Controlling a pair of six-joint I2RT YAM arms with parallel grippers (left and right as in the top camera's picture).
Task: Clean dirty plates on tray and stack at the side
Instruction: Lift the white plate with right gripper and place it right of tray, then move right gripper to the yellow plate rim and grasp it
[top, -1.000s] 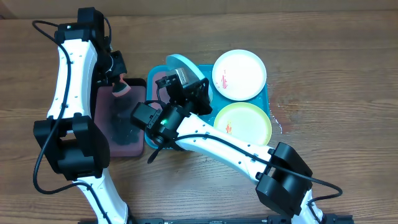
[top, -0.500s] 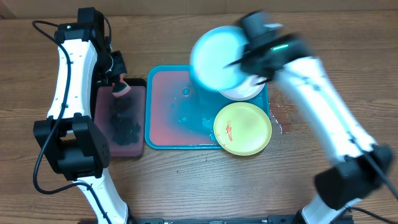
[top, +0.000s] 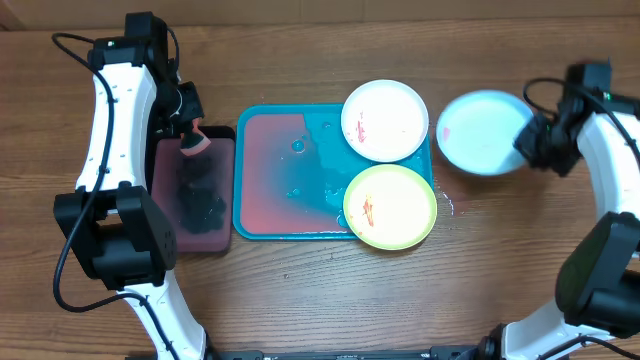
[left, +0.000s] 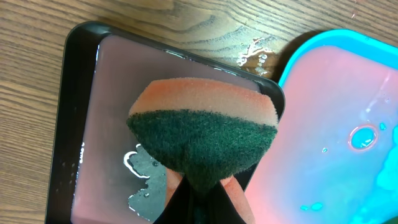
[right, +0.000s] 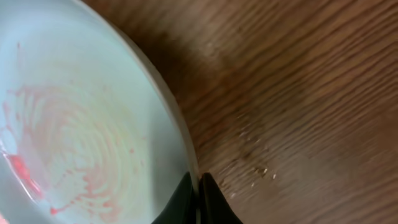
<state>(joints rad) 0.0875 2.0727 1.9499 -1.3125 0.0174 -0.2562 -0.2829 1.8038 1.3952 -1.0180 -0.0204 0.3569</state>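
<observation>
Two grips: left hand (left: 196, 190) pinches sponge (left: 202, 127), right hand (right: 199, 191) clamps blue plate (top: 480, 130).

Overhead: straight down, whole table (top: 300, 300). Left wrist: close above sponge (left: 202, 134), black tray (left: 61, 124). Right wrist: tight on blue plate (right: 81, 112) rim. Overhead covers both.

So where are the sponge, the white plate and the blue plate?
Sponge (left: 202, 140): left wrist view, green scrubbing side.
White plate (top: 385, 120): overhead view, plate's centre.
Blue plate (top: 482, 133): overhead view, plate's centre.
</observation>
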